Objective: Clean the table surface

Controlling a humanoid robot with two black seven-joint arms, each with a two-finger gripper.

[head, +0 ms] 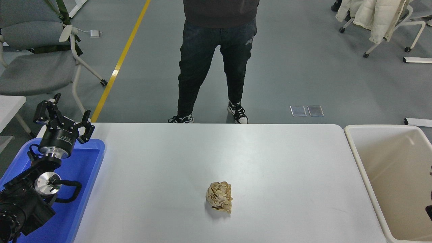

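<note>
Leftmost, the black left arm sits parked over the blue plastic tray [89, 162] at the counter's left end, its left gripper [64, 118] pointing away from the camera with fingers spread wide and nothing between them. Beside the tray to the right, the large smooth white rectangular counter surface [270, 162] with rounded corners fills the middle of the view. One crumpled tan paper ball [219, 201] lies on it, near the front edge and about midway across, well apart from the tray. Behind the counter's far edge a person in dark jeans [212, 64] and black-and-white sneakers stands on the grey floor. Past the counter's right end stands the beige plastic bin [357, 155], touching or just beside the counter; can't tell which. At the bin's right edge a small dark bit of the right arm [429, 212] shows; gripper state can't be told.
</note>
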